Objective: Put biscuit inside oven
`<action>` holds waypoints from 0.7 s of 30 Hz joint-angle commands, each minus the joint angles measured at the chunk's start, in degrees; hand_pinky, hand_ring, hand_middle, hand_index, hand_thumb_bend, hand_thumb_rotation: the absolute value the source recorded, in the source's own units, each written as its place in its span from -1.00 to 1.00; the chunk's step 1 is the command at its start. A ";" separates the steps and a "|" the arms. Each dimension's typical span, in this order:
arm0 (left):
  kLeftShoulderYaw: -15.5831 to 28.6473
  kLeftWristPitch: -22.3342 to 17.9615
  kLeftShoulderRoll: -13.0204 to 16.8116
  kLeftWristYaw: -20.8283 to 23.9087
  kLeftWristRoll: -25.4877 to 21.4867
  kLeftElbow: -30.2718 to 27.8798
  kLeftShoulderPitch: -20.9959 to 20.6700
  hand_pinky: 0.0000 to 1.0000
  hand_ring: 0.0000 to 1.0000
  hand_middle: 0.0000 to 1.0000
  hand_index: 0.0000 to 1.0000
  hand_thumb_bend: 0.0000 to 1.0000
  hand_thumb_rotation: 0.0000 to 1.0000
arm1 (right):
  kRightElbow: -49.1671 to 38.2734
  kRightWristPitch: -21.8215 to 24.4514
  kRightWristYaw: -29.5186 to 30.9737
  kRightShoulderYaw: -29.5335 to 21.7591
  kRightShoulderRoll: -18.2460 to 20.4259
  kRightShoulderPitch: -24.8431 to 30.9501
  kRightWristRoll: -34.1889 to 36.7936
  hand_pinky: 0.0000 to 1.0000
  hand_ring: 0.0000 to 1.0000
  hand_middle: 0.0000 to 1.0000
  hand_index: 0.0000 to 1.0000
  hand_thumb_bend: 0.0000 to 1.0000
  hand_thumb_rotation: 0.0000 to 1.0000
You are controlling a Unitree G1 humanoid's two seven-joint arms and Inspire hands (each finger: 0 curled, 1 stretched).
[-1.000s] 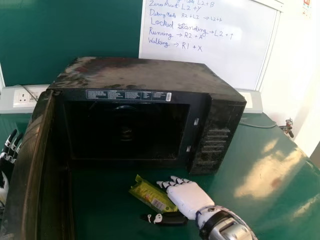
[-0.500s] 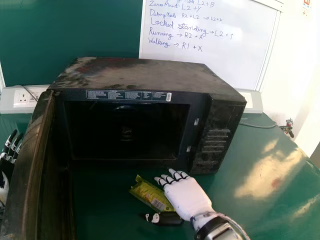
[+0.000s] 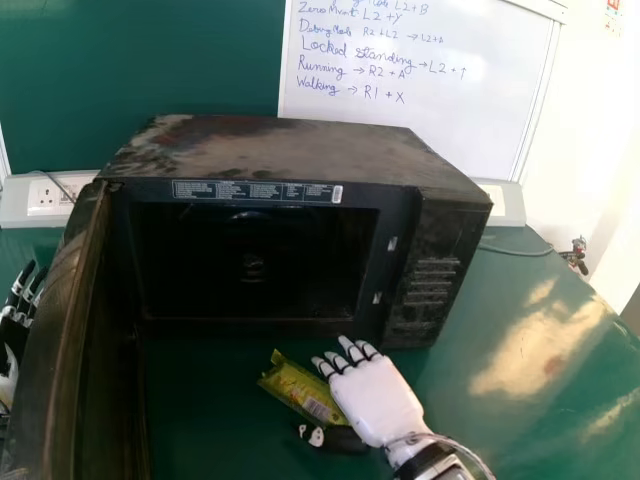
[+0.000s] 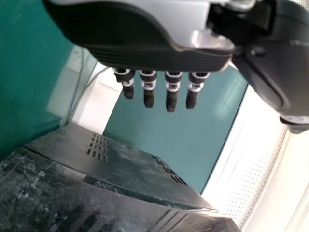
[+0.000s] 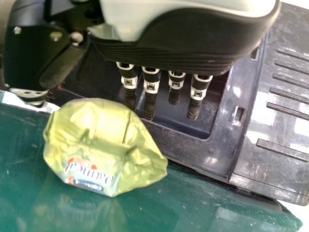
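My right hand point(image 3: 377, 398) is over the green table just in front of the oven's right part, fingers straight, its thumb low beside the biscuit packet. The yellow-green biscuit packet point(image 3: 302, 390) lies on the table left of that hand, before the oven point(image 3: 290, 152), whose door stands open at the left. In the right wrist view the packet point(image 5: 104, 145) lies between the thumb side and the table, near the right hand point(image 5: 178, 46); no grip shows. My left hand point(image 3: 20, 305) is at the far left beyond the door; in the left wrist view the left hand point(image 4: 159, 58) has straight fingers.
The open oven door point(image 3: 60, 340) rises along the left side, between my left hand and the packet. A whiteboard point(image 3: 420, 80) and a socket strip point(image 3: 45, 195) stand behind the oven. The green table point(image 3: 530, 400) extends to the right.
My right hand has turned so its fingers point more toward the oven, and its thumb has shifted slightly right. The packet has hardly moved; the left hand and oven look the same.
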 commanded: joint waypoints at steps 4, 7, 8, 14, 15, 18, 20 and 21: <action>-0.03 0.60 -2.03 0.00 -1.26 1.29 1.61 -0.06 0.32 0.48 0.76 -0.93 -1.00 | 0.17 -0.71 5.66 -0.52 -1.80 -1.50 1.56 0.74 0.58 0.62 0.74 0.50 -0.99; -0.18 0.37 -2.10 0.38 -0.94 0.87 1.82 -0.01 0.32 0.48 0.76 -0.94 -1.00 | -0.35 -0.67 10.16 -0.83 -2.54 -1.96 2.54 0.72 0.57 0.60 0.72 0.42 -0.95; -0.20 0.23 -2.12 0.27 -0.92 0.86 1.83 0.00 0.32 0.48 0.75 -0.94 -1.00 | -0.61 -0.62 12.07 -0.90 -2.77 -2.17 2.93 0.73 0.58 0.61 0.72 0.39 -0.94; -0.29 0.19 -2.24 0.48 -0.76 0.47 2.08 -0.09 0.31 0.47 0.76 -0.94 -1.00 | -1.34 -1.32 18.48 -1.02 -3.69 -3.39 4.57 0.71 0.61 0.65 0.71 0.38 -0.88; -0.35 0.37 -2.36 0.74 -0.74 0.15 2.20 -0.09 0.31 0.46 0.75 -0.94 -1.00 | -1.26 -1.44 19.42 -1.04 -3.74 -3.63 5.10 0.71 0.62 0.66 0.71 0.40 -0.88; -0.38 0.23 -2.37 0.53 -0.76 0.18 2.29 -0.01 0.33 0.48 0.76 -0.93 -1.00 | -1.18 -1.44 23.76 -0.70 -4.02 -4.88 6.18 0.77 0.67 0.70 0.74 0.40 -0.82; -0.43 0.10 -2.38 0.65 -0.62 0.10 2.32 -0.01 0.33 0.47 0.76 -0.93 -1.00 | -1.21 -1.23 26.36 -0.43 -4.04 -5.78 6.29 0.77 0.69 0.72 0.75 0.49 -0.75; -0.43 0.12 -2.40 0.64 -0.65 0.05 2.32 0.02 0.33 0.48 0.76 -0.93 -1.00 | -1.29 -1.02 27.50 -0.30 -3.97 -6.17 6.14 0.78 0.70 0.73 0.75 0.57 -0.72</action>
